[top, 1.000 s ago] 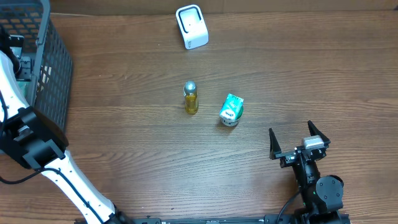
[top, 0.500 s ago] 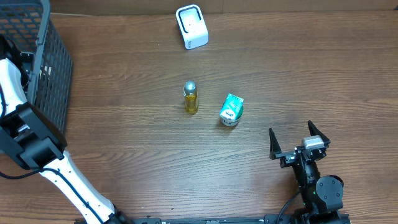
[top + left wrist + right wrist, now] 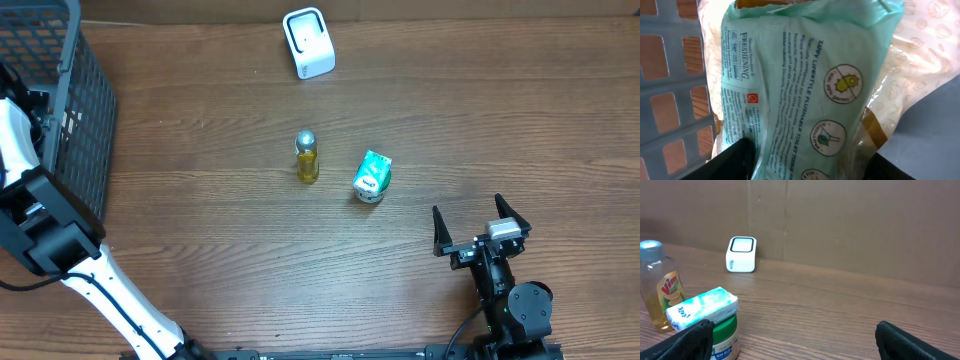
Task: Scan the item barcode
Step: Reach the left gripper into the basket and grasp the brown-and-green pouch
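A pale green pack of flushable toilet tissue (image 3: 805, 75) fills the left wrist view, lying in the basket. My left gripper (image 3: 807, 152) has one black finger (image 3: 730, 162) against the pack's left edge. The other finger is against the crinkled plastic on its right. From overhead, the white left arm (image 3: 20, 130) reaches into the grey basket (image 3: 90, 110), which hides its gripper. The white scanner (image 3: 308, 42) (image 3: 742, 254) stands at the table's far edge. My right gripper (image 3: 468, 207) (image 3: 794, 325) is open near the front right and holds nothing.
A yellow bottle (image 3: 307, 157) (image 3: 660, 292) stands mid-table. Beside it is a green-lidded jar (image 3: 368, 190) (image 3: 722, 335) with a small teal pack (image 3: 702, 307) on top. A beige printed packet (image 3: 920, 60) lies behind the green pack. The basket's grid wall (image 3: 670, 75) is at its left.
The left arm has shifted slightly at the basket's edge. The right arm and the things on the table have not moved.
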Controlling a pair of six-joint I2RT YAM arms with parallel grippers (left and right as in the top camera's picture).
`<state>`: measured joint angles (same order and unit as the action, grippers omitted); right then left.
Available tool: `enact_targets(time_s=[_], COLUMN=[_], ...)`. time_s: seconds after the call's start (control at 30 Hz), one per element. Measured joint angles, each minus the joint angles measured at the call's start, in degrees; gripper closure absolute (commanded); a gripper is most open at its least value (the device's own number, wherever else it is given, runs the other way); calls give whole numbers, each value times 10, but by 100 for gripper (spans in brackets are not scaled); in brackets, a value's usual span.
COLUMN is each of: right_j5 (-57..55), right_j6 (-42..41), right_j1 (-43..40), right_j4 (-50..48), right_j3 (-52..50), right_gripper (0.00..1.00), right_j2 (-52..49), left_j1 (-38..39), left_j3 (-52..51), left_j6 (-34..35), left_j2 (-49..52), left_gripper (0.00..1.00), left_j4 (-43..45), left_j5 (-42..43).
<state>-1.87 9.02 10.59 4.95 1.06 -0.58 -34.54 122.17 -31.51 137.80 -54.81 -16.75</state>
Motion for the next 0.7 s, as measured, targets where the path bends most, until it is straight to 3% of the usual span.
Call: enact_targets(time_s=[0.17, 0.33, 0.6, 0.7], right_j5=[0, 0, 0, 0], right_j6=[0, 0, 0, 0], right_j1=[0, 0, 0, 0], right_j4=[0, 0, 0, 0], right_j3=[0, 0, 0, 0], right_gripper=[0, 0, 0, 0], right_j2=[0, 0, 0, 0], left_j1=[0, 0, 0, 0], left_j3=[0, 0, 12, 36], left_j6=[17, 31, 79, 117], left_j2=[-2, -5, -10, -11], left_gripper=[71, 75, 93, 96], left_j4=[-2, -6, -23, -39], left_j5=[0, 6, 15, 26])
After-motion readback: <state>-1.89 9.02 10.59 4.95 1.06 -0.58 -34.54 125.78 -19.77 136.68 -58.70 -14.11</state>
